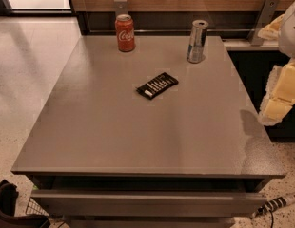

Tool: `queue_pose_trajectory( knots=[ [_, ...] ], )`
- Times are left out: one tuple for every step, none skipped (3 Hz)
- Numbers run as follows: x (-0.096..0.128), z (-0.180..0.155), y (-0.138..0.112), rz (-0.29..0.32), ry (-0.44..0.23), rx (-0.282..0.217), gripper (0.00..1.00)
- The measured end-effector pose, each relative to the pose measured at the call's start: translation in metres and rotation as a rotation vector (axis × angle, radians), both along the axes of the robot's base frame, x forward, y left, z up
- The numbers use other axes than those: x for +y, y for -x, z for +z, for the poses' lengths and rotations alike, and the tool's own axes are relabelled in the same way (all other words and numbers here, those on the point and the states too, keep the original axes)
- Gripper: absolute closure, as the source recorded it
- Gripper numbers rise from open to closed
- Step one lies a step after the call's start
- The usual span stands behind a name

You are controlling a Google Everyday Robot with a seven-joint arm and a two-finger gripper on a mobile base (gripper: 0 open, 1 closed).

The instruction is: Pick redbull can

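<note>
The redbull can (197, 41), tall, slim and silver with bluish panels, stands upright near the back right of the grey table (114, 137). My gripper (277, 107) hangs at the right edge of the view, beyond the table's right side. It is well in front of and to the right of the can and touches nothing.
A red Coca-Cola can (125, 33) stands upright at the back, left of the redbull can. A black snack bar (157, 85) lies flat near the table's middle. A wooden wall with metal brackets runs behind the table. A dark counter stands to the right.
</note>
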State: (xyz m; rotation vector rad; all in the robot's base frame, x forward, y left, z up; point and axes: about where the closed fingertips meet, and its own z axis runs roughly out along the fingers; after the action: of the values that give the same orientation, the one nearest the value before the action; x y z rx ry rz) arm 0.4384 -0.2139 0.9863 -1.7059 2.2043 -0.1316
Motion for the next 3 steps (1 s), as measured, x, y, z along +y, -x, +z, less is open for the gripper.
queue_pose_trajectory(
  knots=[
    [0.000, 0.000, 0.000, 0.000, 0.000, 0.000, 0.00],
    [-0.006, 0.001, -0.019, -0.023, -0.070, -0.063, 0.00],
    [-0.034, -0.025, -0.069, -0.091, -0.340, -0.186, 0.00]
  ],
)
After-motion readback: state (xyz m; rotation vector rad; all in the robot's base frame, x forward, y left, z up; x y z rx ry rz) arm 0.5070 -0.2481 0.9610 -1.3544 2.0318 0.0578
